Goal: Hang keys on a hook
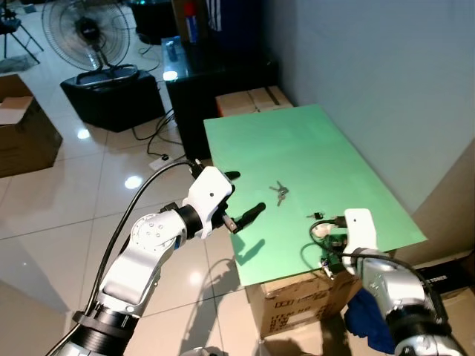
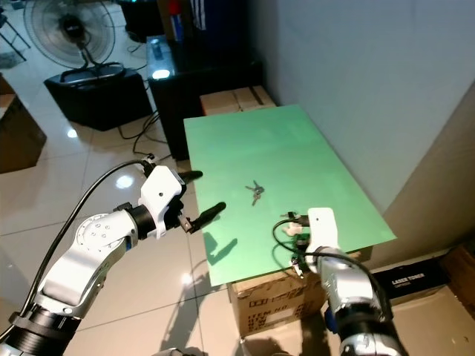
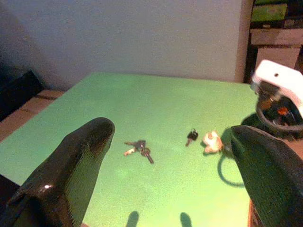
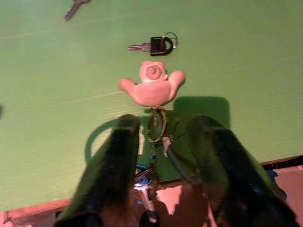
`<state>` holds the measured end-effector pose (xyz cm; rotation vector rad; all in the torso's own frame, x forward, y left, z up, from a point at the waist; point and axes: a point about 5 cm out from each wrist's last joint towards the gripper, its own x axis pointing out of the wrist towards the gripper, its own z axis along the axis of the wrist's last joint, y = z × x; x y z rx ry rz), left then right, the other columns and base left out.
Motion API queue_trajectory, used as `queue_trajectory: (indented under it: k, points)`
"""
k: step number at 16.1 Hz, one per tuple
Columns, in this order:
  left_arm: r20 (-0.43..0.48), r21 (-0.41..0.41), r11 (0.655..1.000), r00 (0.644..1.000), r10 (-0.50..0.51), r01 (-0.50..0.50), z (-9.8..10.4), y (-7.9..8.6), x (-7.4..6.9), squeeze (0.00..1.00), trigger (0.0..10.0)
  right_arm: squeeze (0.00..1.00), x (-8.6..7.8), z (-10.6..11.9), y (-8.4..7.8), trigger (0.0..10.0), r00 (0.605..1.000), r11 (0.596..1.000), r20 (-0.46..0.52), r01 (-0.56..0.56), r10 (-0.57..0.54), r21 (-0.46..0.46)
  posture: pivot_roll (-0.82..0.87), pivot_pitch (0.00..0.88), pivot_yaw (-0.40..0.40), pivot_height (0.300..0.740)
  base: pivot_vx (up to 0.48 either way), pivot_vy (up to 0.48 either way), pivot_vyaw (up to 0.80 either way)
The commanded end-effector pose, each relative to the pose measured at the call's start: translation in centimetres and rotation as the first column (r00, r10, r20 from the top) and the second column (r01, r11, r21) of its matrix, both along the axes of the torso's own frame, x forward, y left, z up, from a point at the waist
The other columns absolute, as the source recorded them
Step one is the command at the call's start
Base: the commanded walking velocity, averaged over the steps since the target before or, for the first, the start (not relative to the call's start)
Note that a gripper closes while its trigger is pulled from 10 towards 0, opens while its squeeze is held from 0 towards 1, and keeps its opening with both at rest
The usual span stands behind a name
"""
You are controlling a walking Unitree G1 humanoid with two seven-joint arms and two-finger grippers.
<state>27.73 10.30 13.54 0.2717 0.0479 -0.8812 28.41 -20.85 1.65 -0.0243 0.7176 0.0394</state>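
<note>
Black fingers of both the left gripper (image 1: pixel 243 195) and right gripper (image 4: pixel 158 142) spread apart, holding nothing.

Blue cloth (image 1: pixel 369 315) partly behind right arm, possibly a rag

I see the bunch of keys (image 1: pixel 280 193) lying flat on the green table (image 1: pixel 297 141), near the middle of its near half. The bunch (image 3: pixel 138 149) comprises several metal keys fanned out from one ring, blades pointing different ways. A separate single key (image 4: pixel 154 46) with a black head and a small ring lies flat, apart from the bunch, toward the table's near right edge. Just beside it rests the hook (image 4: pixel 151 87), a pale peach piece with a round knob on top and two arms curving outward. I cannot tell whether the hook is fixed to the table
</note>
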Motion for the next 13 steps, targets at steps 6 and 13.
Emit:
queue_trajectory:
  k: [6, 13]
  points:
    - [-0.035, 0.028, 0.999, 0.999, -0.029, 0.030, 0.4, 1.0, -1.0, 0.00, 10.0, 1.00, 1.5, -0.1, -0.7, 10.0, 0.999, 0.999, -0.013, -0.043, 0.043, 0.014, -0.04, 0.115, 0.102, 0.740, 0.000, 0.000, 0.00]
    - [-0.053, 0.052, 0.998, 0.998, -0.041, 0.044, 0.6, 1.3, -1.5, 0.00, 10.0, 0.49, 1.9, -0.4, -1.2, 10.0, 0.998, 1.000, -0.049, -0.027, 0.027, 0.017, -0.02, 0.148, 0.110, 0.740, 0.000, 0.000, 0.00]
